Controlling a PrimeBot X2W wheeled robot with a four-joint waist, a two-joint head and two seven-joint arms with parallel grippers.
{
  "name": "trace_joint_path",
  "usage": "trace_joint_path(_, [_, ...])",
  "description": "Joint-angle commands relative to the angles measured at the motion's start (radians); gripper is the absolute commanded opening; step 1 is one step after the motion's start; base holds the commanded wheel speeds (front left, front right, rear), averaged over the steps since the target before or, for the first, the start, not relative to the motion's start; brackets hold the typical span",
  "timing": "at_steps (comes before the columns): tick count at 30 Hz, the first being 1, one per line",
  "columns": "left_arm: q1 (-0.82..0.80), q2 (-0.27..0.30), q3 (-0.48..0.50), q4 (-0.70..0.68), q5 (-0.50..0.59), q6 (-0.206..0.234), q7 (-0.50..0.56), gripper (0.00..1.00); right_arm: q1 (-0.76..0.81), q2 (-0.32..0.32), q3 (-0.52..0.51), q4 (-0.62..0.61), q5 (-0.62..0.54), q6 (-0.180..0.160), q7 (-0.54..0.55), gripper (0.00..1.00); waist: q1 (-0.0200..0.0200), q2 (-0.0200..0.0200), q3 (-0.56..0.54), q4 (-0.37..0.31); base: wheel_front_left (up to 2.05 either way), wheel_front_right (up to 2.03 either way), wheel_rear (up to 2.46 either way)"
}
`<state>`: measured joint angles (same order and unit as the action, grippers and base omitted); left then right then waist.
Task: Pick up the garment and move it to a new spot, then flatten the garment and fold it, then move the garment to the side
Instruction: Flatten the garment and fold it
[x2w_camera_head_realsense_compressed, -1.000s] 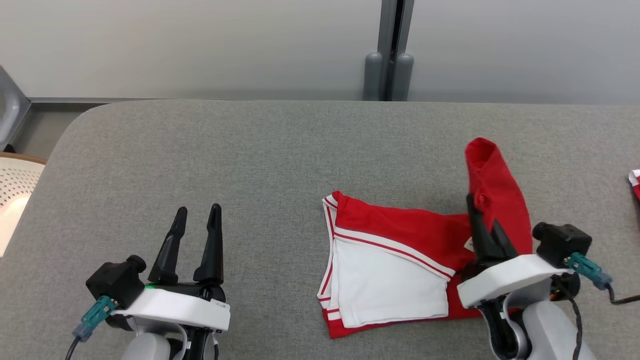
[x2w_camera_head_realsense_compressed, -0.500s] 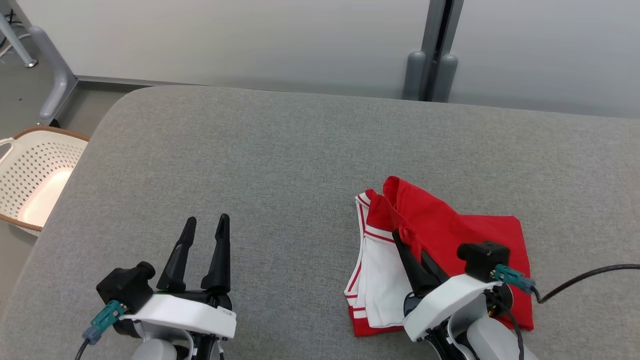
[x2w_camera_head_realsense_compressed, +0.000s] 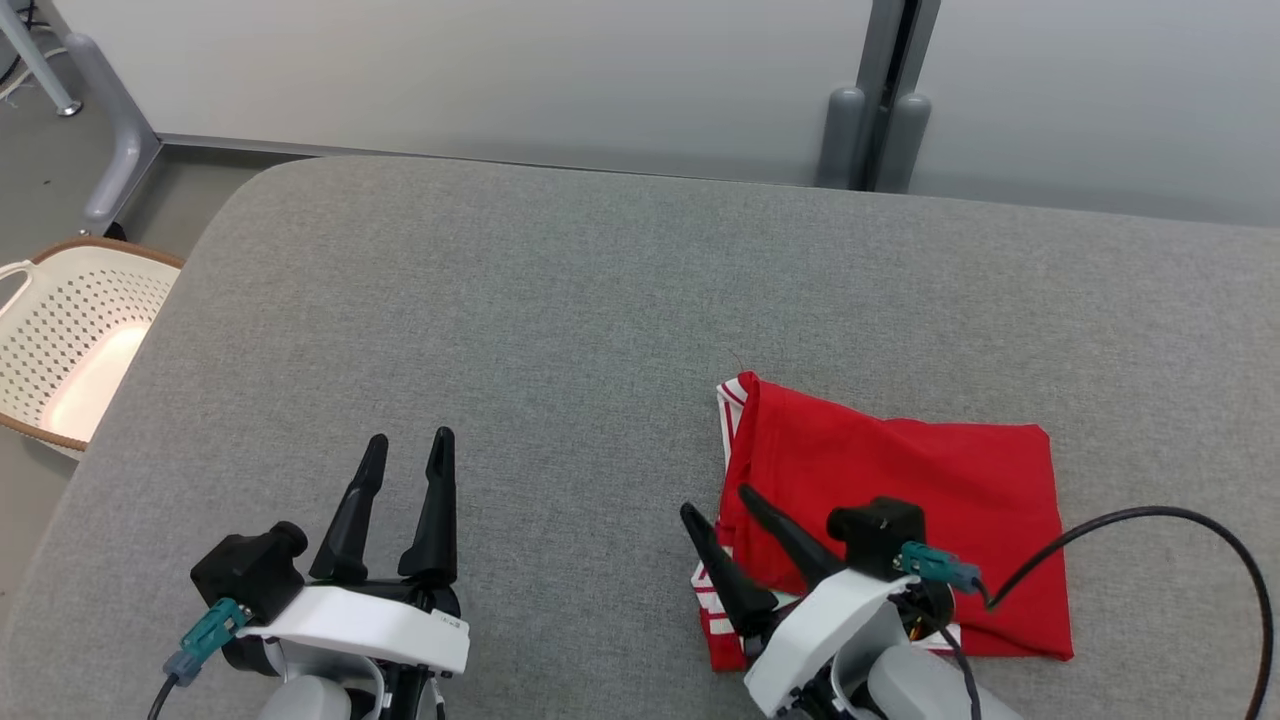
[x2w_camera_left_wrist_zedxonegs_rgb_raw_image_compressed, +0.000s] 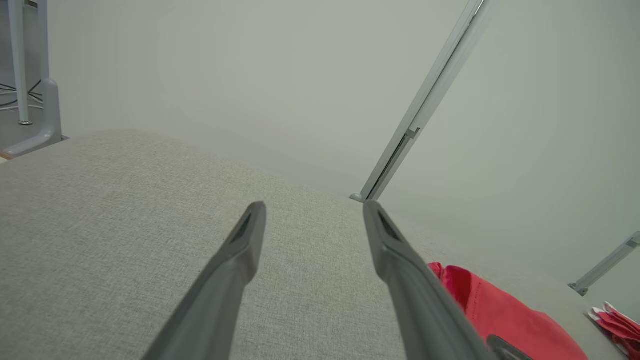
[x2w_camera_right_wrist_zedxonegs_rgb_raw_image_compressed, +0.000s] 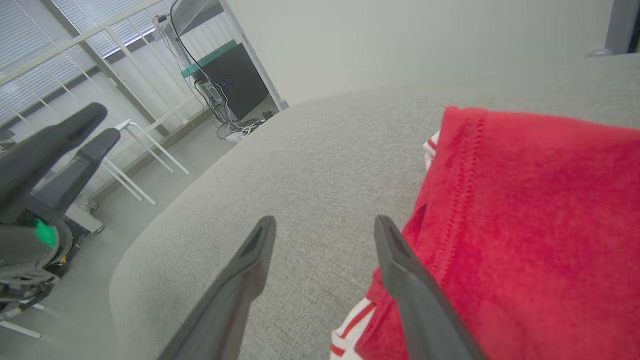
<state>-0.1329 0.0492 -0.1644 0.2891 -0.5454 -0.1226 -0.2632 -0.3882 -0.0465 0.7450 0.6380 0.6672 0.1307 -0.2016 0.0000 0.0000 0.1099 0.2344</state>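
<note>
The red garment (x2w_camera_head_realsense_compressed: 900, 510) with white striped trim lies folded into a rough rectangle on the grey table (x2w_camera_head_realsense_compressed: 550, 320), at the right front. My right gripper (x2w_camera_head_realsense_compressed: 718, 503) stands open at the garment's left front edge, one finger over the cloth and one over bare table, holding nothing. In the right wrist view the garment (x2w_camera_right_wrist_zedxonegs_rgb_raw_image_compressed: 525, 235) lies just right of the open right gripper (x2w_camera_right_wrist_zedxonegs_rgb_raw_image_compressed: 322, 225). My left gripper (x2w_camera_head_realsense_compressed: 406, 449) is open above bare table at the front left, well apart from the cloth. The left wrist view shows the left gripper (x2w_camera_left_wrist_zedxonegs_rgb_raw_image_compressed: 312, 210) and the garment (x2w_camera_left_wrist_zedxonegs_rgb_raw_image_compressed: 495, 310) beyond it.
A white perforated basket (x2w_camera_head_realsense_compressed: 70, 350) stands beside the table's left edge. A black cable (x2w_camera_head_realsense_compressed: 1180, 540) loops over the table right of the garment. More red and white cloth (x2w_camera_left_wrist_zedxonegs_rgb_raw_image_compressed: 617, 325) lies far off in the left wrist view. A wall runs behind the table.
The right gripper has let go of the red flap, which now lies flat over the white part, and it has opened and drawn back to the left front. The camera turned slightly.
</note>
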Motion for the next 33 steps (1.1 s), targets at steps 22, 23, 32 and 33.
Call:
trace_joint_path(22, [-0.004,0.004,0.011,-0.120,0.058,-0.006,-0.002,1.00,0.197,-0.097,-0.653,-0.395,-0.563,0.000,-0.065,1.00,0.0000,0.0000,-0.006,-0.138,0.00,0.00,0.00])
trace_joint_path(23, [0.002,0.004,0.012,-0.123,0.063,-0.004,-0.002,1.00,0.217,-0.089,-0.674,-0.411,-0.571,0.000,-0.065,1.00,0.0000,0.0000,-0.005,-0.140,0.00,0.00,0.00])
trace_joint_path(32, [0.036,0.004,0.000,-0.127,0.143,0.011,-0.002,1.00,0.304,-0.044,-0.748,-0.457,-0.578,0.000,-0.065,1.00,0.0000,0.0000,0.003,-0.155,0.00,0.00,0.00])
trace_joint_path(33, [0.037,0.004,0.000,-0.128,0.143,0.013,-0.002,1.00,0.305,-0.040,-0.749,-0.456,-0.578,0.000,-0.065,1.00,0.0000,0.0000,0.003,-0.155,0.00,0.00,0.00])
